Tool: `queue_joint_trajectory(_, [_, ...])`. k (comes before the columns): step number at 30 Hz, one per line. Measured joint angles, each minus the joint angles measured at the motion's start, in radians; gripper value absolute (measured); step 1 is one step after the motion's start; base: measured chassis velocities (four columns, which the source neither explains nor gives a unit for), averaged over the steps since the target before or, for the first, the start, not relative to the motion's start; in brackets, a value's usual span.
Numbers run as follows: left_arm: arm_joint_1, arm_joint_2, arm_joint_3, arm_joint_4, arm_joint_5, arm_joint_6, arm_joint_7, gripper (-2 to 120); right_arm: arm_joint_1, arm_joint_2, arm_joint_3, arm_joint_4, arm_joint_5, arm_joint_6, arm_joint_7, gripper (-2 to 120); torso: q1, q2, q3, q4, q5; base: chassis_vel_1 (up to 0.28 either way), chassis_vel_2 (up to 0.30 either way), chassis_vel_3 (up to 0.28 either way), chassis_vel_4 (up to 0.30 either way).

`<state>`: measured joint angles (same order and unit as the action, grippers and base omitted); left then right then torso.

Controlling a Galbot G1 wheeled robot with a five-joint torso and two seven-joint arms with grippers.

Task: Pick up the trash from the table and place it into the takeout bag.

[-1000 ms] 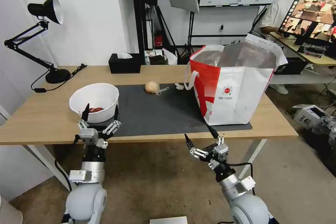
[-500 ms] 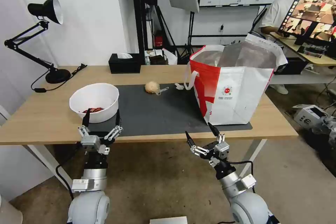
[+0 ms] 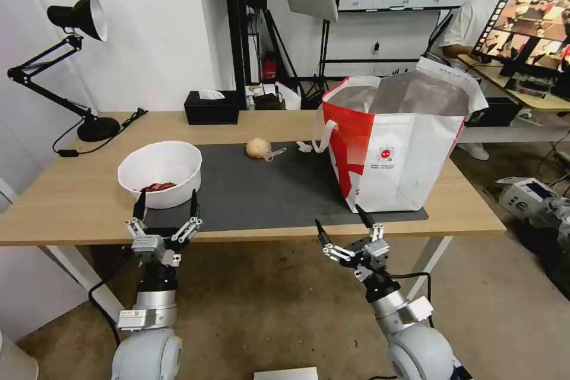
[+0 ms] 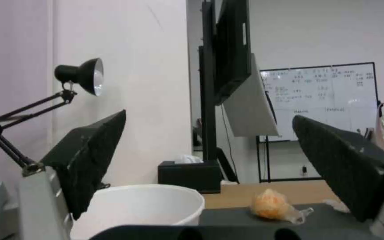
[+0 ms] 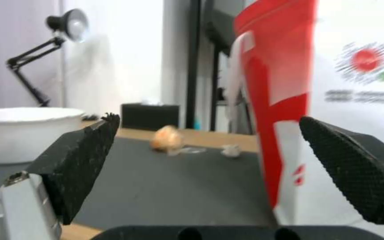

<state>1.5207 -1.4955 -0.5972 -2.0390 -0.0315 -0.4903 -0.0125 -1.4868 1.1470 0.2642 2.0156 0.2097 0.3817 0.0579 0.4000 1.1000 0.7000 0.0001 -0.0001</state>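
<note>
A white round bowl (image 3: 160, 173) with reddish scraps stands at the dark mat's left end on the table (image 3: 71, 202). My left gripper (image 3: 165, 204) is open just in front of the bowl (image 4: 147, 208), at the table's near edge. A tan lump (image 3: 257, 147) in a clear plastic bag lies mid-mat, a tiny white scrap (image 3: 304, 146) beside it. The white-and-red takeout bag (image 3: 398, 148) stands open on the right. My right gripper (image 3: 341, 218) is open below the table edge, in front of the bag (image 5: 316, 93); the lump (image 5: 167, 139) shows past its fingers.
A black desk lamp (image 3: 71, 59) and its cable sit on the table's far left corner. A black tissue box (image 3: 211, 107) stands at the back edge. A paler desk with a monitor (image 3: 528, 12) and a seated person are to the right.
The left gripper has sunk slightly and drawn back toward me; the right one has risen a little. The left one, which reached up around the bowl's front, now sits lower at the table edge.
</note>
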Motion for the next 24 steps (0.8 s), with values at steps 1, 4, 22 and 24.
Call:
queue_joint_trajectory(1, [0.0,-0.001,0.0,0.001,0.006,-0.003,0.0,100,-0.012,0.01,0.01,0.008,-0.013,0.006,0.005,100,0.0,0.0,0.0,-0.0002,0.0,0.0,0.0,0.0,0.0])
queue_joint_trajectory(4, [0.0,-0.006,-0.006,0.014,0.033,-0.016,0.0,100,-0.045,0.04,0.038,0.019,-0.066,0.037,0.011,100,0.0,0.0,0.0,-0.0001,0.0001,0.0,0.0,0.0,0.0])
queue_joint_trajectory(22, [0.043,-0.038,-0.056,0.068,0.11,-0.093,-0.099,100,-0.153,0.157,0.076,0.055,-0.175,0.118,0.043,100,0.0,0.0,0.0,0.0,0.0,0.0,0.0,0.0,0.0])
queue_joint_trajectory(24, [0.045,-0.037,-0.055,0.069,0.11,-0.095,-0.099,100,-0.161,0.161,0.078,0.056,-0.179,0.127,0.048,100,0.0,0.0,0.0,0.0,0.0,0.0,0.0,0.0,0.0])
